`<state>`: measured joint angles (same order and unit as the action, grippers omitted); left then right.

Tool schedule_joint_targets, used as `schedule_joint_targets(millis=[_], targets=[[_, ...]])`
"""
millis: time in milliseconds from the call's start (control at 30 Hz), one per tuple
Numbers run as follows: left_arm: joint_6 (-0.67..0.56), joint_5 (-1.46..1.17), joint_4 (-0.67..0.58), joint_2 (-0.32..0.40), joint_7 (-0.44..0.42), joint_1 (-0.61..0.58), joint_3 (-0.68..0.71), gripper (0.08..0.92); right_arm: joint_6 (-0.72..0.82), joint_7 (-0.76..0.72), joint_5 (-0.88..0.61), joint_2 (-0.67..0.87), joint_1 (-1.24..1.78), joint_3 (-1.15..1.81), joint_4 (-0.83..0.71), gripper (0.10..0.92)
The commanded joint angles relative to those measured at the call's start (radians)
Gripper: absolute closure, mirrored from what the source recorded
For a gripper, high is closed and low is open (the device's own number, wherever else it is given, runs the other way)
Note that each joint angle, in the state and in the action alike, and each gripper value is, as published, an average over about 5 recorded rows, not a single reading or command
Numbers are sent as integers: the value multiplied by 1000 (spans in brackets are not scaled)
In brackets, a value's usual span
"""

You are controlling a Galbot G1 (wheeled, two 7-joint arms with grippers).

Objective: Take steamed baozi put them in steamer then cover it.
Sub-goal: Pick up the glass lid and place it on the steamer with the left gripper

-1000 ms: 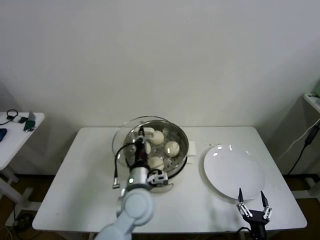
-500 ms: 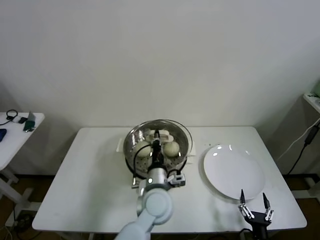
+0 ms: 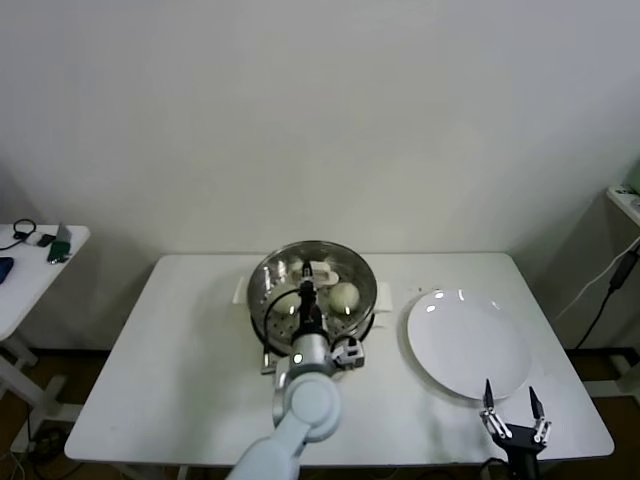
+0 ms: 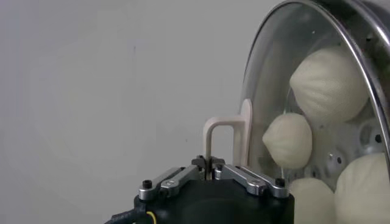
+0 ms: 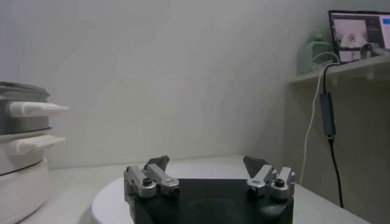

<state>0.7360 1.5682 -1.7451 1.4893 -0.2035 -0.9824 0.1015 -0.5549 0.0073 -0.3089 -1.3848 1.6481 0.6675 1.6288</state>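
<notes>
Cream-white steamed baozi fill the steamer, and the left wrist view shows four of them through the glass: one large bun at the upper part of that picture, a second, smaller-looking one beside the handle, a third at the picture's edge and a fourth partly cut off behind the hand's body. From the head view only one bun shows plainly, the rest being masked by the arm and by glare. One cover, a round glass lid with a metal rim, sits over the single shiny steel steamer, which stands on a white cooker base with a side handle near the middle of the table, toward its far edge. The left hand is clenched on the cover's cream bar handle, its two fingers pinched together on the bar's near leg, with the arm reaching in from the near side of the table over the steamer. Just beside the steamer, on the robot's right, lies one flat white plate with nothing on it. The right hand hangs at the near edge of the table, close to the plate's near rim, its two fingers spread wide and grasping nothing. Well apart, off to the left, stands one small side table carrying a few dark objects.
</notes>
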Motion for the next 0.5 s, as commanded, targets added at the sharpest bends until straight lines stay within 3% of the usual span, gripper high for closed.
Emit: schedule_joint_targets(millis=[33,333,500], targets=[[18,1,16,8,12,-1,-11,866,-3,-2,-1,0,2,2,2,203],[3,9,-4,0,1,-16,2,859,0,-2,-2,-3,0,1,5,203],[2,-1,-14,-6,-2,-7,4,748,2,-1,-4,-6,0,0,6,203]])
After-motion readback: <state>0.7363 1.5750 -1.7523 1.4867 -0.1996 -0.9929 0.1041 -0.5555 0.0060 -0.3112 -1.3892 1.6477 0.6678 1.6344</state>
